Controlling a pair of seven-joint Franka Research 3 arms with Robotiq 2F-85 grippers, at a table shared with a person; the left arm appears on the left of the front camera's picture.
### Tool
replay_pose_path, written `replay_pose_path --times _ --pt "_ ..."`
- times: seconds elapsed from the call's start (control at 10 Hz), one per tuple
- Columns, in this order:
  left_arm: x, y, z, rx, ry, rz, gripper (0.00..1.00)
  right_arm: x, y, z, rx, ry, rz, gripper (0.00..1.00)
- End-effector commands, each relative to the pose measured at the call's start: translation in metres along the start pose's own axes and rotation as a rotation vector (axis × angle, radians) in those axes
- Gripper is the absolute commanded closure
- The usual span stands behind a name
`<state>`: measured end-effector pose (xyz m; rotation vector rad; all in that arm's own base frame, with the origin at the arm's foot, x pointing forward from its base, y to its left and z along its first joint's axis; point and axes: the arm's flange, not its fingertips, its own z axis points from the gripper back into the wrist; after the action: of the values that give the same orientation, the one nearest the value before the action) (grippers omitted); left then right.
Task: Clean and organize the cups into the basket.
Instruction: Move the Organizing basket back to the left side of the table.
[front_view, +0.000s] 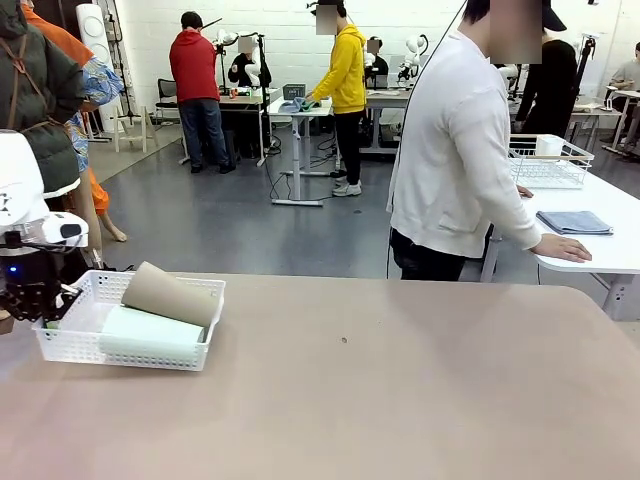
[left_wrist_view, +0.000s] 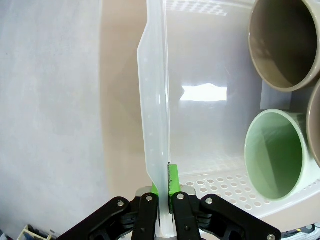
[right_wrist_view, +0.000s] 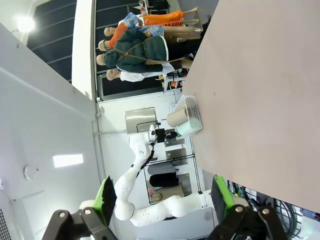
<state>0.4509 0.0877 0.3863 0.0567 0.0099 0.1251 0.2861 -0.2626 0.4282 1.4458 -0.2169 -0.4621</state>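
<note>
Left gripper (left_wrist_view: 164, 187) at the left edge of the surface (front_view: 400, 390), jaws closed tight on the flared rim of the white lattice basket (front_view: 60, 345) at its left end wall. Green pads (left_wrist_view: 173, 181) pressed against both faces of the thin rim, as seen in the left wrist view. In the front view, same gripper (front_view: 45, 310) just beside the basket's left end, partly cut by the picture edge.

Basket resting flat near the left edge of the surface, toward the far-left corner. Inside: one tan-brown cup (front_view: 168, 294) lying on its side, tilted, leaning across the pale mint green cup (front_view: 150, 335), which lies along the basket's near wall. Left wrist view looking into the open mouths: mint green cup (left_wrist_view: 275, 155) low against the perforated floor, tan-brown cup (left_wrist_view: 285, 42) above it, and the rim of a second tan-brown cup (left_wrist_view: 315, 130) at the picture's right edge, touching the green one.

Right gripper (right_wrist_view: 162, 200) raised off the surface, jaws spread fully wide, nothing between them. Basket (right_wrist_view: 192, 112) with cups visible far off in the right wrist view.

Person (front_view: 455, 150) standing beyond the far edge, turned away, one hand (front_view: 565, 247) flat on a neighbouring white table (front_view: 610, 250).
</note>
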Motion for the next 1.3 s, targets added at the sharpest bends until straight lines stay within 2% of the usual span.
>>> replay_pose_path --times 0.0,0.2,0.7,0.8,0.9,1.0,1.1,1.2 --pt "0.013 0.018 0.006 0.02 -0.052 -0.014 0.95 0.0 0.001 0.001 -0.004 -0.004 -0.015 0.0" --pt "0.023 0.03 0.0 0.009 -0.078 -0.036 0.95 0.0 0.001 0.001 -0.004 -0.004 -0.015 0.0" --pt "0.027 0.022 -0.019 0.018 -0.105 -0.124 0.95 0.0 0.001 0.001 -0.004 -0.004 -0.015 0.0" --pt "0.027 0.02 -0.018 0.02 -0.112 -0.128 0.86 0.0 0.001 0.001 -0.004 -0.004 -0.015 0.0" --pt "0.025 0.018 -0.016 0.021 -0.118 -0.13 0.36 0.0 0.001 0.001 -0.004 -0.004 -0.015 0.0" --pt "0.024 0.017 -0.013 0.02 -0.123 -0.13 0.26 0.0 0.001 0.001 -0.004 -0.004 -0.015 0.0" --pt "0.022 0.017 -0.011 0.019 -0.125 -0.131 0.0 0.0 0.001 0.001 -0.004 -0.004 -0.015 0.0" --pt "0.022 0.018 -0.009 0.018 -0.129 -0.129 0.0 0.0 0.001 0.001 -0.004 -0.004 -0.015 0.0"
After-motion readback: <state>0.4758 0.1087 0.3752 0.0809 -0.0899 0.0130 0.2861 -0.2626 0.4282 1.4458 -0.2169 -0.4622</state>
